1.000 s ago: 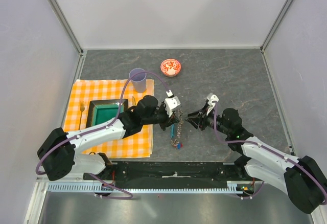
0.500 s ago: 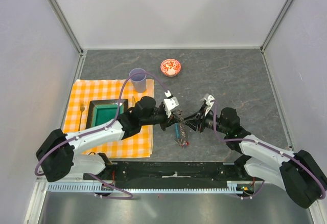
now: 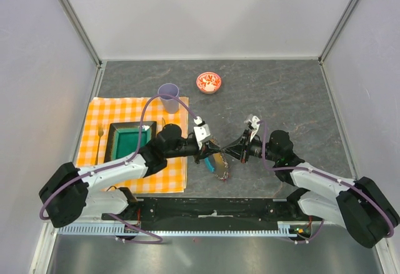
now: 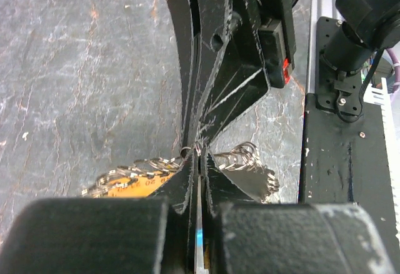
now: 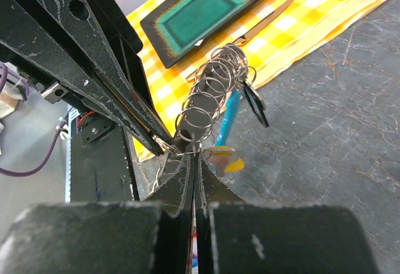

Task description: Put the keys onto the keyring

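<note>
Left gripper (image 3: 207, 151): black, scratched, wedge-shaped fingers closed tight on the thin wire of the keyring.
Right gripper (image 3: 229, 153): jaws pressed together, tips meeting the left gripper's tips at the same wire; whether the wire is caught cannot be told.
Keyring (image 3: 219, 165): thin grey wire loop with a light-blue plastic crescent, held between the two grippers over the tabletop near the middle of its near edge.
Axis: in the top view its long side runs from far-left to near-right.
Keys (image 5: 219, 156): small, flat and silvery, bunched on a string of shiny split rings by the crescent; a yellow tag and a black one show.
Tabletop (image 3: 281, 92): dark grey, veined like stone.
Cloth (image 3: 94, 108): orange-and-white check, along the left edge.
Plate (image 3: 131, 126): square, dark rim, green centre, on the cloth.
Knife (image 5: 256, 27): silvery, just beside the plate.
Cup (image 3: 169, 96): lilac, upright at the cloth's far right corner.
Bowl (image 3: 209, 82): small, round, red-patterned, near the far edge.
</note>
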Available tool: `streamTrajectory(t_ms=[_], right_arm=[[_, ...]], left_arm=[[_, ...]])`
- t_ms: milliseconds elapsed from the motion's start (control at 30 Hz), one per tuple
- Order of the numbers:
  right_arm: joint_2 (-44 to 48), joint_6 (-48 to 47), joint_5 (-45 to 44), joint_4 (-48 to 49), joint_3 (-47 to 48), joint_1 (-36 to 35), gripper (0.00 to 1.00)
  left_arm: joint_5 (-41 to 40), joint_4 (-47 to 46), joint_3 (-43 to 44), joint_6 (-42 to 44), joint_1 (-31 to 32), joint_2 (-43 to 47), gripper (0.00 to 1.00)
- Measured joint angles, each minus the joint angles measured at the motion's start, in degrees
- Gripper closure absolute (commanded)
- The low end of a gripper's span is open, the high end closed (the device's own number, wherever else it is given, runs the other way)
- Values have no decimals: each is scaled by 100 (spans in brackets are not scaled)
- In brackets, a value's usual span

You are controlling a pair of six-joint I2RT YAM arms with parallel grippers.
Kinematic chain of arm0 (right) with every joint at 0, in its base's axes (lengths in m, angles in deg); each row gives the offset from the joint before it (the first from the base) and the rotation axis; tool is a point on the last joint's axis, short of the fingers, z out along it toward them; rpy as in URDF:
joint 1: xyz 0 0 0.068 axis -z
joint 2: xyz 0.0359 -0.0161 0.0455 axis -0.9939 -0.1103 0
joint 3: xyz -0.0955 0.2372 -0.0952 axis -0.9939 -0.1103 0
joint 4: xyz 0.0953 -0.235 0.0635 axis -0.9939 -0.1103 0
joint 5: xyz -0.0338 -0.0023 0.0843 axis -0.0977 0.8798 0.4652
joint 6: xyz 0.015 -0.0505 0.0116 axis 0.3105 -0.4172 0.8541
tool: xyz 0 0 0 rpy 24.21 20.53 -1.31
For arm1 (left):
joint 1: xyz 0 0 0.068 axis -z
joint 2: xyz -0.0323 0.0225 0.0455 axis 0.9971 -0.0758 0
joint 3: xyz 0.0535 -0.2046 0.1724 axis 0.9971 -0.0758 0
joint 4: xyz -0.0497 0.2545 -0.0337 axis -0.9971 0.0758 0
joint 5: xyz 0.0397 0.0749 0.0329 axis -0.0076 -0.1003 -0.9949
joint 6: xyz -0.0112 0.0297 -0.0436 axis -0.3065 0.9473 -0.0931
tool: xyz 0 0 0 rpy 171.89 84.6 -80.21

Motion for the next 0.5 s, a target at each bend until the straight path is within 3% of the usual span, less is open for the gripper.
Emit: streamTrajectory(t_ms=[500], right_arm=[[-774,404,516,789,63,101,96]], left_arm=[[879,-1198,-197,-131,-105,-555,98]])
